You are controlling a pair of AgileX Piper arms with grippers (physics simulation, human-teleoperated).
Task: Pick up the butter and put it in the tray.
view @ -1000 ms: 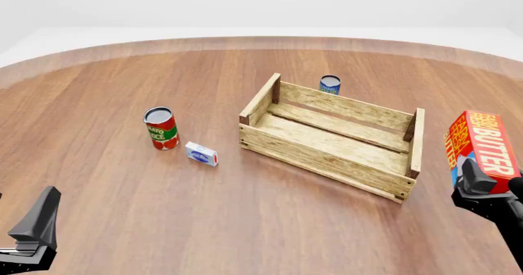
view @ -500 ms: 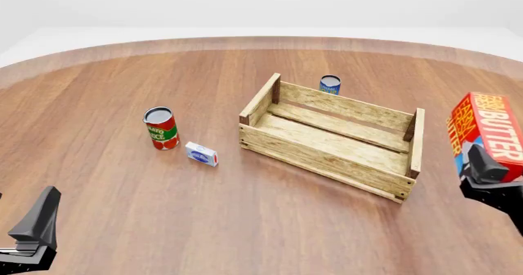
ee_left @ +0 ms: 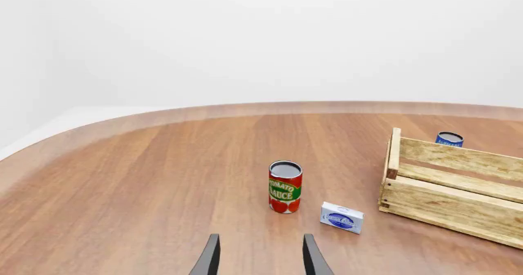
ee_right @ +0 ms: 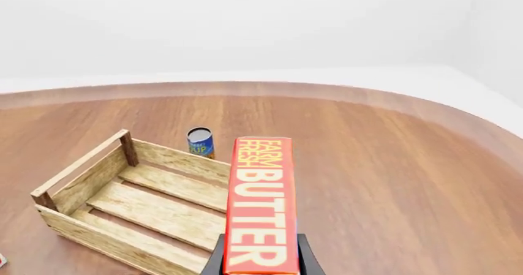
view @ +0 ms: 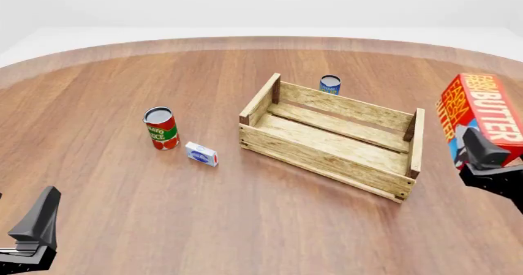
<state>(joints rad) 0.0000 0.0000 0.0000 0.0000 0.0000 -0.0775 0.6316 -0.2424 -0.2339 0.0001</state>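
The butter (view: 482, 117) is a red-orange carton with white lettering, held upright in the air at the right edge of the front view. My right gripper (view: 488, 158) is shut on its lower end. In the right wrist view the butter (ee_right: 261, 204) stands between the fingers. The tray (view: 334, 135), a light wooden slat crate, sits on the table left of the butter and lower; it also shows in the right wrist view (ee_right: 135, 204). My left gripper (ee_left: 259, 259) is open and empty, low at the near left of the table (view: 37, 226).
A tomato sauce can (view: 161, 128) and a small blue-white box (view: 201, 154) stand left of the tray. A blue can (view: 329, 84) stands just behind the tray. The round wooden table (view: 163, 214) curves away at the far edge.
My right gripper has lifted the butter higher and a little leftward, toward the tray. The left arm has not moved.
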